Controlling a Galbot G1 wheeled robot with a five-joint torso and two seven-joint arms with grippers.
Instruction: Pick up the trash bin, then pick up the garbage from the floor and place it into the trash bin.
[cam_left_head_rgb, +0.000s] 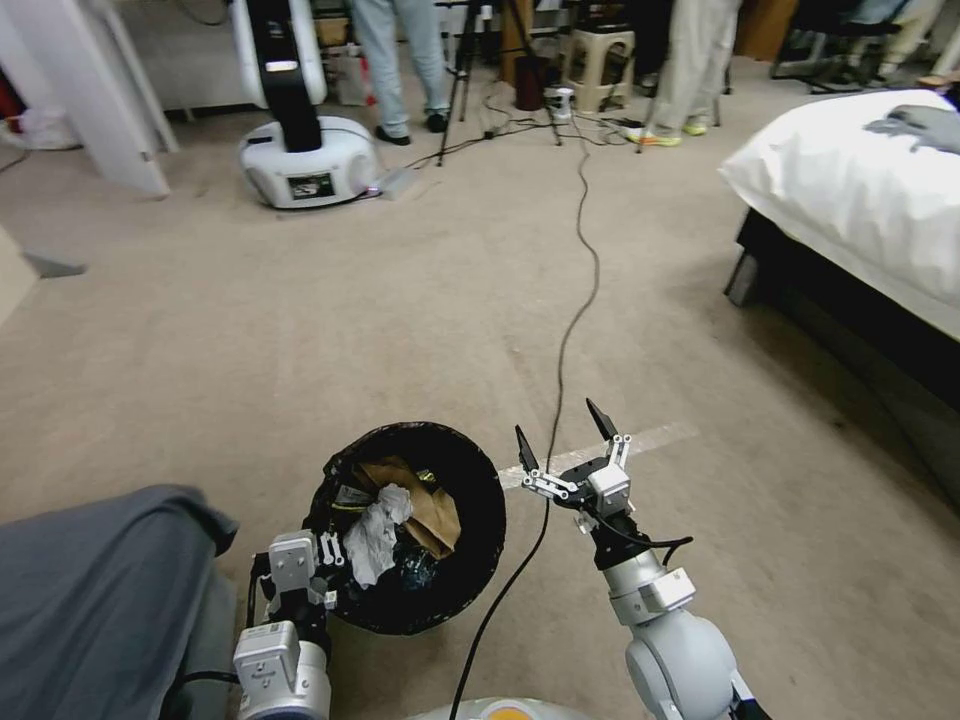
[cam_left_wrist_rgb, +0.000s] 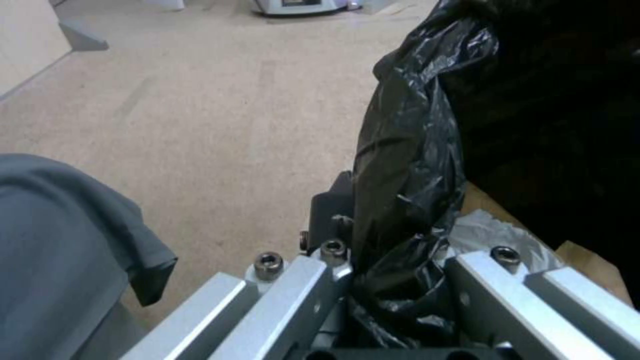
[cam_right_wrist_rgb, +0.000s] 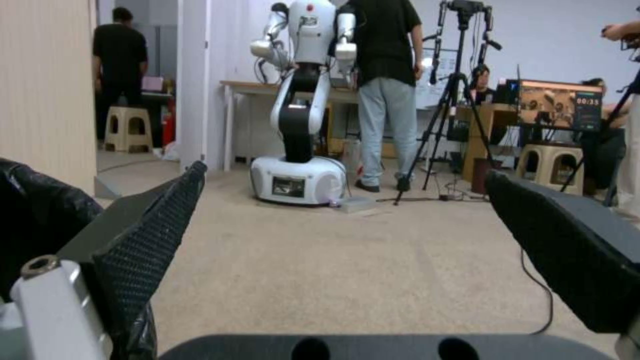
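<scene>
Over beige carpet (cam_left_head_rgb: 400, 320): left gripper (cam_left_head_rgb: 325, 560) jaws clenched on the trash bin (cam_left_head_rgb: 480, 560) rim, bag-lined. Right gripper (cam_left_head_rgb: 566, 440) just beside, jaws released, empty.

The left gripper (cam_left_wrist_rgb: 393, 280) fills the lower edge of the frame, its silver finger bars clamped on the crinkly black bag at the rim of the trash bin (cam_left_wrist_rgb: 413, 165), which takes up the right side. A bit of white tissue (cam_left_wrist_rgb: 493, 235) shows lower right. Grey cloth (cam_left_wrist_rgb: 67, 240) lies lower left, over beige carpet (cam_left_wrist_rgb: 220, 110).
</scene>
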